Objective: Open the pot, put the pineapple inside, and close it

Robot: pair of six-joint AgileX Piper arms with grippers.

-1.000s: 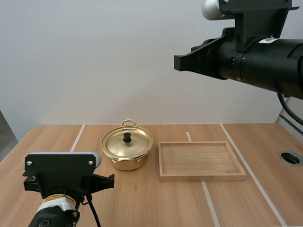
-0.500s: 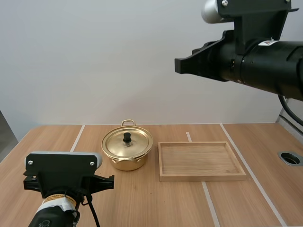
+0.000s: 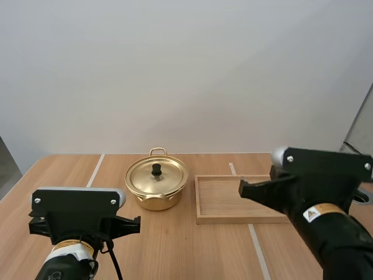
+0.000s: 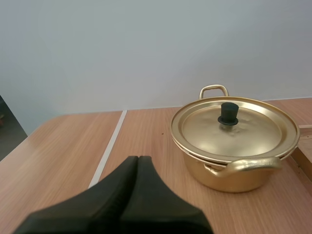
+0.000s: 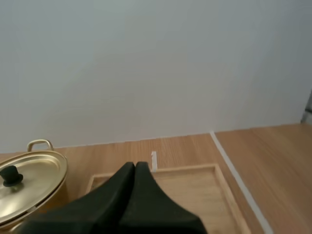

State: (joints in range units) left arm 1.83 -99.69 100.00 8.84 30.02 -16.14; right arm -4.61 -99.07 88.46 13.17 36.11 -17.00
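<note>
The wooden surface (image 3: 175, 245) is carrying a gold pot (image 3: 156, 199), lid (image 3: 157, 176) on, just left of a wooden tray (image 3: 221, 220), before a plain pale wall (image 3: 175, 76). The left gripper (image 4: 138, 160) is hovering near the pot, pressed together. The right gripper (image 5: 135, 165), also pressed together, is hanging over the tray.

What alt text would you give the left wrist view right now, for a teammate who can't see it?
A gold pot sits on the wooden table with its lid on, the black knob upright in the middle. The left gripper, jaws shut on nothing, is short of the pot and apart from it.
</note>
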